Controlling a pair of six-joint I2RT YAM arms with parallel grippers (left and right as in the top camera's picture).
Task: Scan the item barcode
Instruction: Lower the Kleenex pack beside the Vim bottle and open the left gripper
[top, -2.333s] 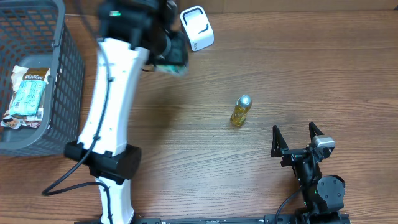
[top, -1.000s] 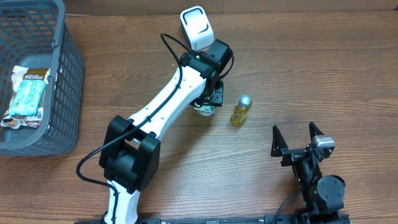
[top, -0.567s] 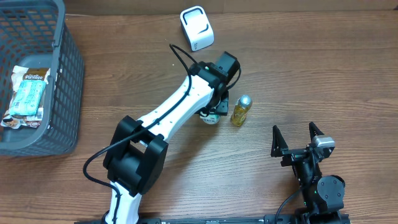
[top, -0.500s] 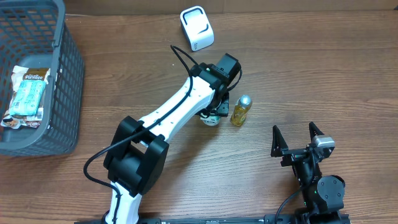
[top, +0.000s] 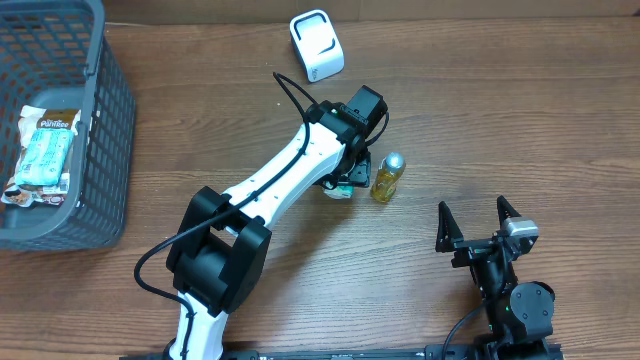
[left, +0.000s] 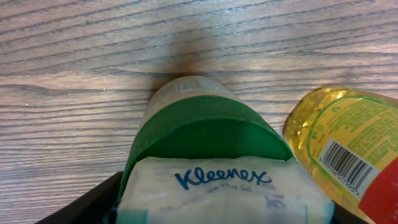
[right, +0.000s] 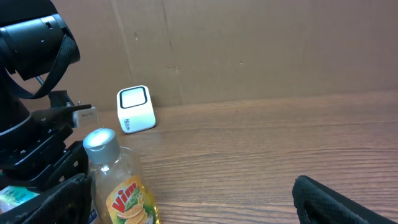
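A white Kleenex pack (left: 217, 186) rests on a round container with a green top between the jaws of my left gripper (left: 217, 211). The dark left finger (left: 81, 205) lies along its side, and I cannot see whether it still presses. Overhead, the left gripper (top: 342, 178) and the pack (top: 340, 190) sit just left of a yellow Vim bottle (top: 386, 177). The bottle's barcode (left: 345, 165) faces the left wrist camera. The white scanner (top: 317, 46) stands at the far edge. My right gripper (top: 478, 222) rests open and empty near the front right.
A grey basket (top: 100, 120) at the far left holds a snack packet (top: 45, 150). From the right wrist view, the Vim bottle (right: 121, 180) stands upright close in front, with the scanner (right: 135, 109) behind it against a cardboard wall (right: 249, 50).
My left arm carried the pack from beside the scanner down onto a green-topped container next to the yellow bottle. Over the last half second the arm has held still. The right arm has not moved.
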